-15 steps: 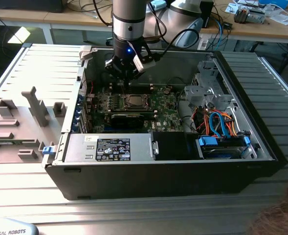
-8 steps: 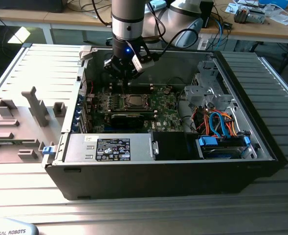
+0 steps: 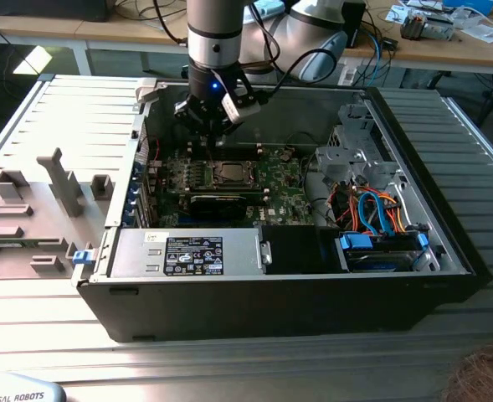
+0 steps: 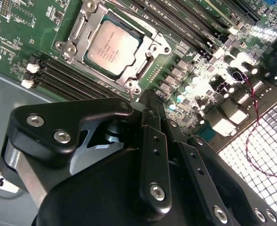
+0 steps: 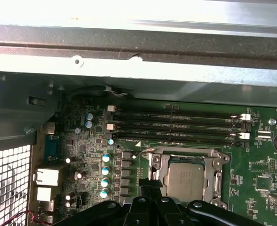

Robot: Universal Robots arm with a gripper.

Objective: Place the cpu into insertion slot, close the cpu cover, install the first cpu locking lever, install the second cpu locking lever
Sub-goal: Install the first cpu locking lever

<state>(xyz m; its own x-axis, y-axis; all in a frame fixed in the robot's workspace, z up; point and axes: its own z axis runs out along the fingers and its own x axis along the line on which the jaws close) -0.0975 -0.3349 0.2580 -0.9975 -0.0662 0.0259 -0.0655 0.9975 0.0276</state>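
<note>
Nearest the exterior camera runs the black front wall of the open computer case (image 3: 271, 306), which lies on a slatted grey worktop (image 3: 28, 117). Starting at the exterior view's left, grey moulded fixtures (image 3: 58, 180) stand on the worktop near its left edge, well apart from the work. Inside the case, along its near wall, sits the silver power supply (image 3: 187, 255); beyond it lies the green motherboard (image 3: 271, 180). The gripper (image 3: 208, 126) hangs over the board's far edge, close to the case's rear wall. In the second wrist view the gripper (image 4: 145, 96) has its fingers pressed together with nothing between them, their tips just beside the socket corner. The cpu (image 4: 112, 42) already lies flat in the insertion slot (image 4: 150, 63), and the cpu cover (image 4: 82, 23) appears to frame it, though whether it is fully latched I cannot tell. Toward the right end of the case, orange and blue cables (image 3: 376, 209) bunch near the drive bay (image 3: 380, 251). As a judgement, the main risk is the fingertips dragging across the socket frame or the nearby capacitors (image 5: 105, 169), since the clearance looks slight; a tilted push could also shift an unlatched cover.
</note>
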